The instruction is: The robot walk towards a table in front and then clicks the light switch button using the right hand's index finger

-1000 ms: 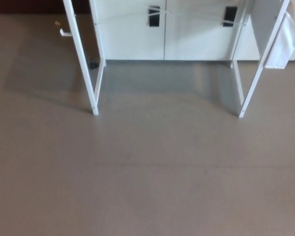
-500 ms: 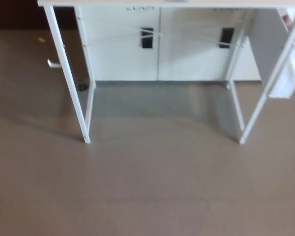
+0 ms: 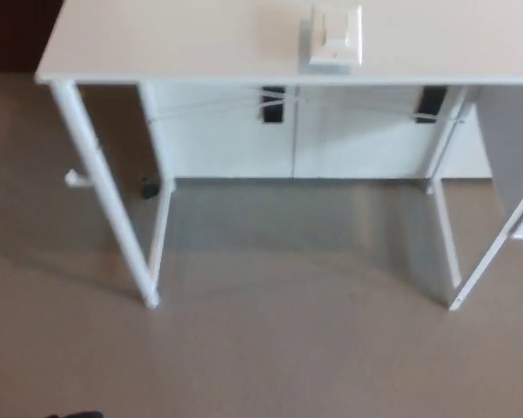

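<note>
Light switch [image 3: 335, 37] sits on the white surface [image 3: 157, 39], close to the near edge, roughly mid-width. Looks like a white plate lying flat, face up; blurry, can't resolve the button. Of the hands, only a dark bit of one in view at the bottom left edge, so can't tell their state or which is nearer. Switch lies straight ahead, bare floor [image 3: 287, 348] between. My read: approach not finished, press not started.

One white table [image 3: 157, 39] fills the upper part of the frame, with one white light switch [image 3: 335, 37] at top centre. Four table legs show, two at left and two at right. Behind stand two white cabinet doors [image 3: 287, 131], carrying two dark handles [image 3: 272, 103].
</note>
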You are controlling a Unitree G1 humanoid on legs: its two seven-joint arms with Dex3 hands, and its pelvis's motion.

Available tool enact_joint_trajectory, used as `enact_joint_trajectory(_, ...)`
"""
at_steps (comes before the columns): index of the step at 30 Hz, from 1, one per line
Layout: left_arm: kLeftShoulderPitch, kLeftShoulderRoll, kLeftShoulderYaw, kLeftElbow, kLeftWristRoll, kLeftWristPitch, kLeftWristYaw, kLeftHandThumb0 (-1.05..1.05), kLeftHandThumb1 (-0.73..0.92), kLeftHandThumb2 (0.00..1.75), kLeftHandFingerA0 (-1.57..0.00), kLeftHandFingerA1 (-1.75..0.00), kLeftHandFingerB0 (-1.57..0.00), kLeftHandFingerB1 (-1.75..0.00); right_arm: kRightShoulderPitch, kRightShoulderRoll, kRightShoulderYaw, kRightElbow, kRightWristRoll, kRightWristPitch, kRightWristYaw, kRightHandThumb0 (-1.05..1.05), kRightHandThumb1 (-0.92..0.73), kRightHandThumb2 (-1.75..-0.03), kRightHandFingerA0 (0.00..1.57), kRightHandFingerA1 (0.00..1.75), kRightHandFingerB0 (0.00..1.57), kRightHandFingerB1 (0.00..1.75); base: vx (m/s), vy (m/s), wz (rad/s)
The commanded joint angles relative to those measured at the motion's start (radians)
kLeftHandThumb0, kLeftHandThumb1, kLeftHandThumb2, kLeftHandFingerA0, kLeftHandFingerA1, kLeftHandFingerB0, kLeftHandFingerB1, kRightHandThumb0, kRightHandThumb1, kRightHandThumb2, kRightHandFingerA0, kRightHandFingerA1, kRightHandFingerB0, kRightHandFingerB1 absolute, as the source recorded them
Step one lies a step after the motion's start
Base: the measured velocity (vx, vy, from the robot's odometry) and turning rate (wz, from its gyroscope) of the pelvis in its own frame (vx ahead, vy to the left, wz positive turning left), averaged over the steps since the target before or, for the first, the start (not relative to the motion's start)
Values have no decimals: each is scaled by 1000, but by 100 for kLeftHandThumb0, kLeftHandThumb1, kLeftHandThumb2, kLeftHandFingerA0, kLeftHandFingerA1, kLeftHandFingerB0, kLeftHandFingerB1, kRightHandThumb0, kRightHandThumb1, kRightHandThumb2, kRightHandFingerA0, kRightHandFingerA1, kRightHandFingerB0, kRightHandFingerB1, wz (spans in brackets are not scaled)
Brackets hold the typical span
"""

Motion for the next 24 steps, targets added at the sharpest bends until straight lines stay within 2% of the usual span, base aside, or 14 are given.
enact_joint_trajectory(1, 4, 18, -1, 45, 21, -6, 12, -12, 58, 57, -52, -43, -52, -41, -11, -16, 5, -4, -19, -15, -11, -28, -61, -58, 69, 62, 43, 46, 492, 138, -88)
enact_joint_trajectory(3, 3, 31, 0, 53, 17, -8, 1, -15, 60, 60, -51, -45, -51, -43, -17, -16, 7, -5, -19, 0, -7, -28, -62, -57, 69, 60, 42, 44, 451, 141, -38)
enact_joint_trajectory(10, 5, 50, -5, 75, 35, -41, 11, -12, 57, 57, -53, -43, -52, -41, -8, -16, 9, -17, -21, 13, -7, -27, -62, -58, 69, 57, 41, 42, 272, 63, 6)
enact_joint_trajectory(18, 2, 66, -7, 99, 34, -73, 6, -13, 58, 57, -55, -44, -50, -40, -18, -11, 17, -5, -39, 8, -24, -27, -62, -57, 71, 58, 44, 43, 265, -160, 27)
enact_joint_trajectory(24, 1, 69, -13, 102, 42, -88, 8, -14, 58, 57, -56, -44, -51, -40, -15, -11, 19, -19, -34, 18, -18, -28, -62, -57, 70, 58, 44, 43, 161, -67, -4)
